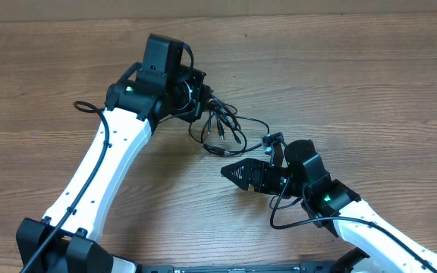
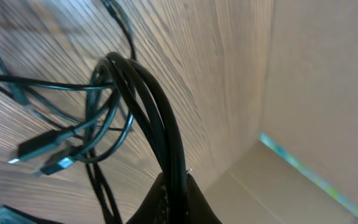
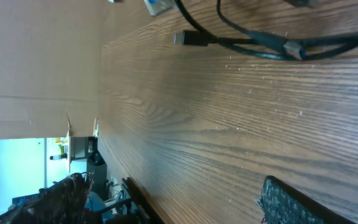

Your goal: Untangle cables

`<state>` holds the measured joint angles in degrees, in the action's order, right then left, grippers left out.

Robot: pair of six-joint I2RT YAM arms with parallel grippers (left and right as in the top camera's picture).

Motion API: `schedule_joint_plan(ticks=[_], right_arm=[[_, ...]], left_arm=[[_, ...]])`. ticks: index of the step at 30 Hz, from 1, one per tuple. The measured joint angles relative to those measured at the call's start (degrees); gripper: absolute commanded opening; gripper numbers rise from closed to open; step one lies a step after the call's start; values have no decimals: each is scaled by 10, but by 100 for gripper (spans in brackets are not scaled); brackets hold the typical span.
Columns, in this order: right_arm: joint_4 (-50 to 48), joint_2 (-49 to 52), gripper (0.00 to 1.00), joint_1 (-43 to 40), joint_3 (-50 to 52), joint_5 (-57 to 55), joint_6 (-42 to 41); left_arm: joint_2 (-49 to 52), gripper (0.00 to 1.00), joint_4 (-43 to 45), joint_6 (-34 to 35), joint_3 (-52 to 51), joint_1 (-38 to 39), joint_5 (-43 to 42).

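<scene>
The cables (image 1: 222,125) hang as a loose black tangle above the wooden table, between the two arms. My left gripper (image 1: 198,97) is at the tangle's upper left end. In the left wrist view that gripper (image 2: 174,190) is shut on a bundle of cables (image 2: 160,124), which arches up and away from it. Two plug ends (image 2: 39,149) hang from loops to the left. My right gripper (image 1: 230,172) sits just below the tangle, pointing left, open and holding nothing. In the right wrist view one finger pad (image 3: 291,202) shows low right, with a cable and plug (image 3: 186,38) hanging above the table ahead.
A small camera sits at the tangle's right end, on the right wrist. A cardboard wall (image 2: 316,81) stands along the table's far edge. Bare wood tabletop (image 1: 370,91) spreads out on the right and left.
</scene>
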<state>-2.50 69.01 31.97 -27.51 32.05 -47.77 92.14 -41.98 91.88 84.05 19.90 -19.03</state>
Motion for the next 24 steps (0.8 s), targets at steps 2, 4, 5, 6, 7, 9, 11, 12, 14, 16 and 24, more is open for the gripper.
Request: schedule_joint_plan(ticks=[2, 4, 5, 6, 7, 9, 11, 12, 14, 16, 24], right_arm=[[0, 0, 94, 1, 0, -10, -1], [-1, 0, 96, 4, 0, -22, 0], [-4, 0, 96, 8, 0, -26, 3], [-8, 0, 97, 13, 0, -31, 8], [-17, 0, 98, 20, 0, -34, 17], [-39, 0, 100, 35, 0, -40, 39], [-62, 0, 100, 53, 0, -55, 62], [-70, 0, 100, 65, 0, -71, 76], [-75, 0, 100, 84, 0, -114, 97], [-78, 0, 100, 101, 0, -166, 113], [-169, 5, 100, 123, 0, -344, 148]], left_arm=[[-1, 4, 14, 14, 0, 5, -6], [-3, 4, 18, 28, 0, 12, -9], [-6, 4, 17, 36, 0, 16, -10], [-10, 4, 17, 41, 0, 19, -11], [-16, 4, 17, 46, 0, 23, -12], [-27, 4, 17, 54, 0, 27, -13], [-39, 4, 17, 59, 0, 33, -14], [-46, 4, 17, 61, 0, 35, -14], [-60, 4, 17, 67, 0, 42, -14], [-74, 4, 17, 71, 0, 49, -13], [-123, 4, 15, 90, 0, 83, -7]])
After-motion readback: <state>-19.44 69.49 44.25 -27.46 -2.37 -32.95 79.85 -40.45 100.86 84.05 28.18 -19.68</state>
